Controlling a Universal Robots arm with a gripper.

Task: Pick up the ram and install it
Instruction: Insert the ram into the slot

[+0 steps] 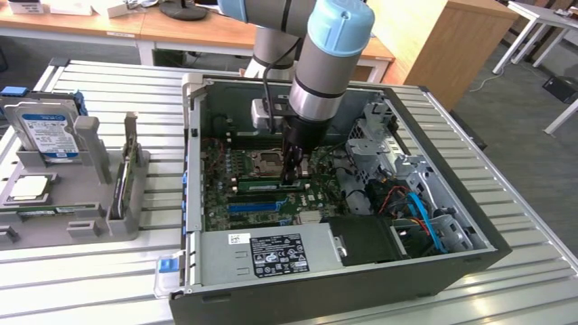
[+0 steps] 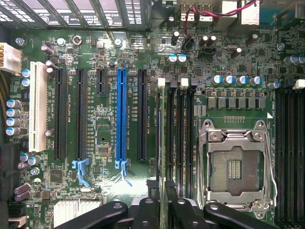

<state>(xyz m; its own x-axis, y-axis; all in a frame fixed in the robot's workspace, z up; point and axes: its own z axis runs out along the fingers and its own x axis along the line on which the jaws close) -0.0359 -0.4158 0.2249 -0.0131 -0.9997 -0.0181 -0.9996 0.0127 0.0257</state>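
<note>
At the exterior view's left a tray (image 1: 81,230) carries a drive (image 1: 50,132), and rightward, inside the open case (image 1: 194,135), the gripper (image 1: 291,179) straddles the ram (image 2: 164,143), jaws slightly apart on either side of it, the ram upright on the board (image 2: 102,119) near the socket (image 2: 236,164).

Wooden desks (image 1: 172,30) (grey floor (image 1: 515,108) beyond)

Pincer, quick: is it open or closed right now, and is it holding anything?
Pincer: cannot be told whether it is open or closed, or holding anything. It is right over the ram.
</note>
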